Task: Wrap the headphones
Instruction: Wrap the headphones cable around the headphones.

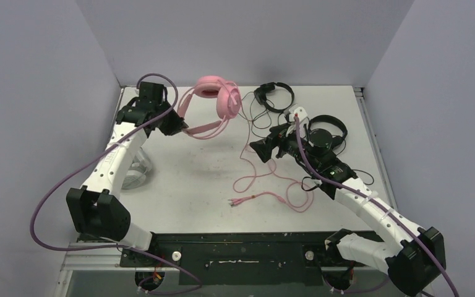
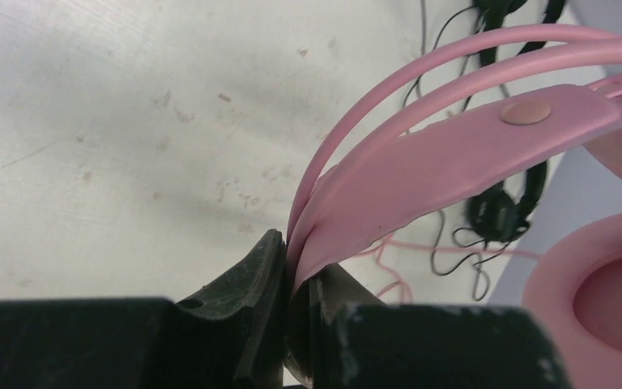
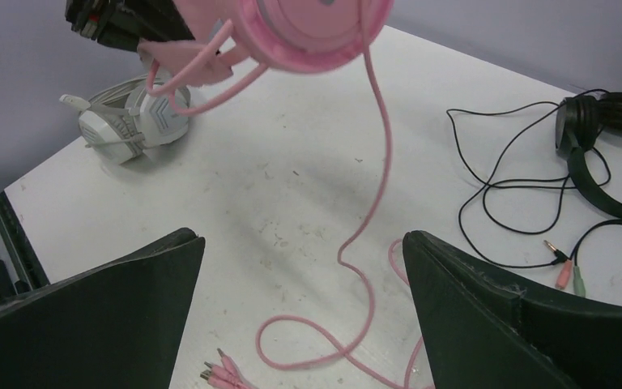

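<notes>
1. Four corded headsets are counted in total.
2. One pink headset (image 1: 213, 102) is shown, with one pink cable (image 3: 377, 146).
3. One white-grey headset (image 3: 129, 121) is shown.
4. Two thin black headsets are shown: the far black headset (image 1: 274, 96) and the near black headset (image 1: 323, 136).
5. Two jack plugs (image 3: 568, 277), one pink and one green, are seen on a black cord.
6. Two robot arms are counted: the left arm (image 1: 120, 158) and the right arm (image 1: 371, 207).

Pink headset (image 1: 222, 96) raised off the table at far left, pinched at its band, pink cable (image 3: 389, 162) dropping to loose loops at centre. White-grey headset (image 3: 134, 121) lying at left edge. Thin black headset (image 1: 261, 94) far right of centre, second black headset (image 1: 325, 136) nearer and rightward, cords straggling around both.
</notes>
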Robot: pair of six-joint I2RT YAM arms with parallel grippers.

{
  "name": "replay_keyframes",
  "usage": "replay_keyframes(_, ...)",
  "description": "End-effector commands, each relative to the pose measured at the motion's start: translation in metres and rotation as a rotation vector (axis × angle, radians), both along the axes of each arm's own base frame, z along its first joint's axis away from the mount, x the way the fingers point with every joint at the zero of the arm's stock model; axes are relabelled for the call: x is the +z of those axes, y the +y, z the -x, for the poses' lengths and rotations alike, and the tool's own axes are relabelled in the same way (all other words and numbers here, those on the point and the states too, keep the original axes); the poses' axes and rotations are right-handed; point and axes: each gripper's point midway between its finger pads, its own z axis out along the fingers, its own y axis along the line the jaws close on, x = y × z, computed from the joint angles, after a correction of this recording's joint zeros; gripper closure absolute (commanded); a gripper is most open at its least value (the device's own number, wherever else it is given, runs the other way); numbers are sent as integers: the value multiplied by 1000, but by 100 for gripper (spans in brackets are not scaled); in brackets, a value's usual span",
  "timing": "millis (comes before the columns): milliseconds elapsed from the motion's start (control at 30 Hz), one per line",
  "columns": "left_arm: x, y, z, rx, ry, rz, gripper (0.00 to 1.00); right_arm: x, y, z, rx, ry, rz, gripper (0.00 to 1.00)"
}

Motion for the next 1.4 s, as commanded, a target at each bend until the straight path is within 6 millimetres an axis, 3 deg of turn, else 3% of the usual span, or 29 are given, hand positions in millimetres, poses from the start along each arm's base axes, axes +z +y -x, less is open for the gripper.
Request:
replay_keyframes(0, 27, -10, 10, -87, -111, -27, 100, 6, 15, -4, 44, -33, -66, 1)
replay_keyframes(233, 6, -20, 29, -211, -58, -48, 100, -16, 18, -6, 40, -10, -74, 0)
replay_keyframes(433, 26, -32, 45, -306, -69, 3, 100, -34, 15, -5, 34, -48, -86, 0)
replay_keyframes(800, 59, -52, 68, -364, -139, 141, 100, -54, 55, 2, 163, -42, -123, 1)
replay_keyframes(867, 62, -54, 68, -372, -146, 148, 100, -48, 65, 3, 193, -57, -136, 9)
replay_keyframes(933, 63, -51, 65, -344, -154, 137, 100, -35, 77, 10, 243, -73, -155, 24)
replay_keyframes(1100, 56, -36, 49, -209, -191, 109, 100, -3, 106, 40, 309, -99, -185, 65)
replay_keyframes(1167, 51, -34, 41, -175, -204, 103, 100, 3, 117, 58, 344, -84, -198, 74)
replay_keyframes(1367, 38, -43, 24, -147, -227, 95, 100, 0, 154, 104, 435, -32, -186, 78)
